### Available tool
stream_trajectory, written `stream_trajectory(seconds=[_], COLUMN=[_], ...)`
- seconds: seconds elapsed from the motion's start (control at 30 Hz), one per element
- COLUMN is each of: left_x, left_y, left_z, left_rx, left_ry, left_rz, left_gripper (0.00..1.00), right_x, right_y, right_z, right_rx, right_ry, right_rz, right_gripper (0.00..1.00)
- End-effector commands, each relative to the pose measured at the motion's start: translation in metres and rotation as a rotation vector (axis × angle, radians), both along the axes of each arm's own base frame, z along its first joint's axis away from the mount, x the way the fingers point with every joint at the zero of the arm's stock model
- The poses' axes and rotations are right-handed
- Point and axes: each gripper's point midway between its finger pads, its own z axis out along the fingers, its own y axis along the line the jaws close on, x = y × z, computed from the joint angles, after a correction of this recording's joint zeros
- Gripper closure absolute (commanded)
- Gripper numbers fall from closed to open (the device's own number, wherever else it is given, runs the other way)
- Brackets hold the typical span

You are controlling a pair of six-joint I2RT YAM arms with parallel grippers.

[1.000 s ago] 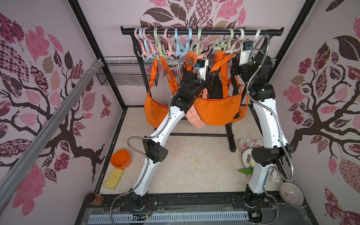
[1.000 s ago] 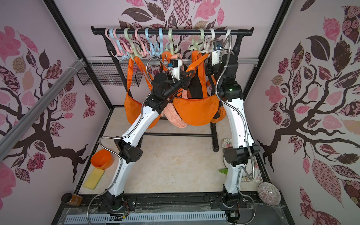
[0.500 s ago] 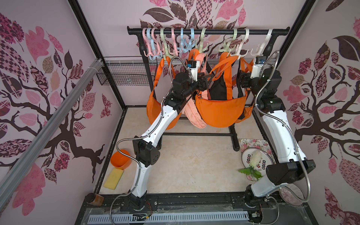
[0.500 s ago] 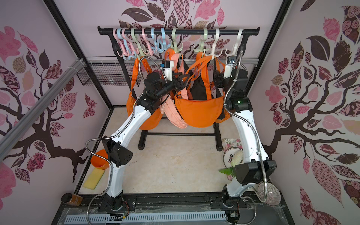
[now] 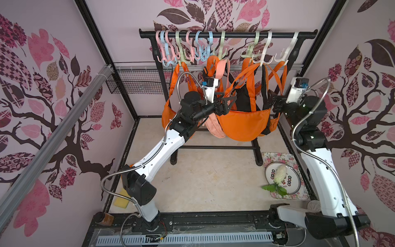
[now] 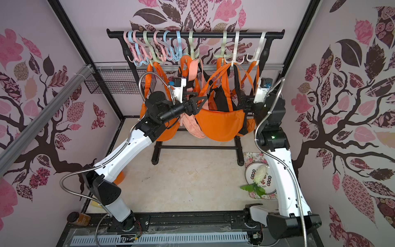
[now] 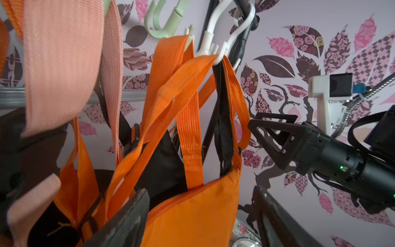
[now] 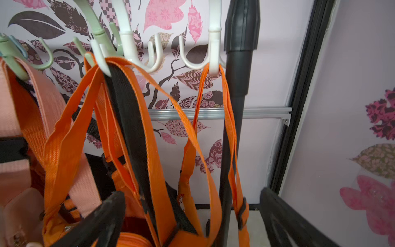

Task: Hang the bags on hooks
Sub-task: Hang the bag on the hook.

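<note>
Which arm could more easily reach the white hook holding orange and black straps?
Probably right: the right fingers, open, sit by the straps on that white hook. The left fingers are at the orange bag's other end, by the pink bag.

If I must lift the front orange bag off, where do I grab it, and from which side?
Probably the orange strap, midway between the white hook and the body of the orange bag, coming from the robot's side. It hangs straight and flat-on there; the body is wide, slack fabric.
</note>
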Motion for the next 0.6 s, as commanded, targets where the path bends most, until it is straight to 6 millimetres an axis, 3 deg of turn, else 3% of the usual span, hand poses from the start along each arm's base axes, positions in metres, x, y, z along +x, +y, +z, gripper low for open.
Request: stream_trajectory(seconds=[0.0,0.17,0.27,0.33,0.43,0.5,0.57], left_x=[-0.012,-0.039,-0.051,-0.055,-0.067,-0.078,-0.089], left_y=[0.021,0.076,0.124,0.17,0.24,0.283,0.312], left_z=[-0.04,-0.101,-0.14,-0.17,-0.213,-0.232,-0.247], left_rx=[0.086,0.229,0.313,0.383,0.505,0.558,0.614], left_ry=[-0.002,0.001,0.009,0.035,0.067,0.086,0.091], left_rz=[0.078,0.27,0.449,0.639,0.936,1.153,1.304], left_gripper=[0.18,0.16,0.16,0.16,0.16,0.16,0.16], right_x=[-0.017,-0.035,-0.042,-0.043,-0.047,-0.048,-0.048], right_y=[0.005,0.001,0.004,0.009,0.002,-0.005,-0.004], right_z=[-0.022,-0.098,-0.163,-0.215,-0.276,-0.301,-0.316], right_rx=[0.098,0.197,0.213,0.154,0.042,0.01,0.018], right_ry=[-0.014,0.092,0.187,0.302,0.404,0.38,0.324], right_rz=[0.04,-0.042,-0.084,-0.132,-0.242,-0.277,-0.26], right_gripper=[0.0,0.0,0.0,0.0,0.0,0.0,0.0])
